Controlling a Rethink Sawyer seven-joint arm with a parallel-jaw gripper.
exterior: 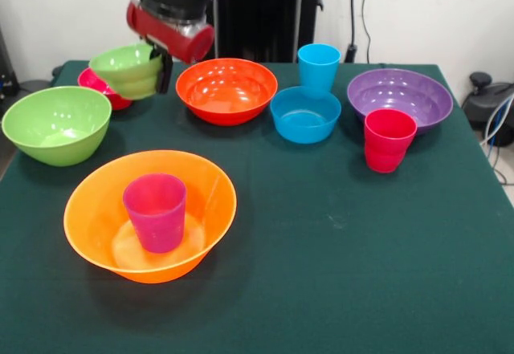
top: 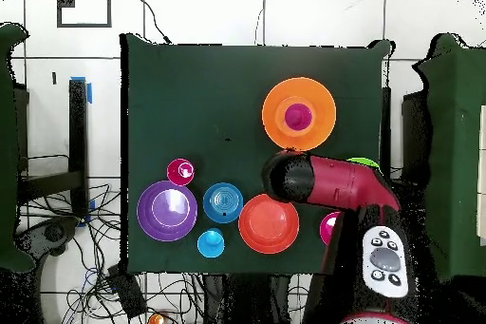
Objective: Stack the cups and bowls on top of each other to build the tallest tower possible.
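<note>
Tabletop (exterior: pixel 337 274): dark green cloth cover, matte, flat.

Large orange plastic bowl (exterior: pixel 88 217), glossy, round, wide flared wall, sits at front-left in front view. Inside it, upright at centre: purple-magenta tapered plastic tumbler (exterior: pixel 155 211), smooth, mouth up. That pair = the tower so far.

Large lime green plastic bowl (exterior: pixel 56 124), glossy, stands left of the orange one, apart from it. Red-orange plastic bowl (exterior: pixel 226 89), glossy w/ highlights on inner wall, at back centre. Small blue plastic bowl (exterior: pixel 304 114) just right of it; sky blue tapered tumbler (exterior: pixel 319 66) upright right behind the blue bowl. Large purple plastic bowl (exterior: pixel 400 97) at back right; red-pink tumbler (exterior: pixel 389 140) upright just in front of it, overlapping its rim in front view. Contact cannot be told.

Claw (exterior: pixel 163 63): black, below red-and-black arm end (exterior: pixel 170 31), at back left. Closed on the rim of a small lime green plastic bowl (exterior: pixel 127 71), which hangs tilted, clear of the tabletop. Directly behind/under it, a small pink-red bowl (exterior: pixel 103 89) on the cloth, mostly hidden.

Overhead view: arm (top: pixel 332 182) covers the lifted bowl; only a sliver of the large green one (top: pixel 361 162) shows.
</note>
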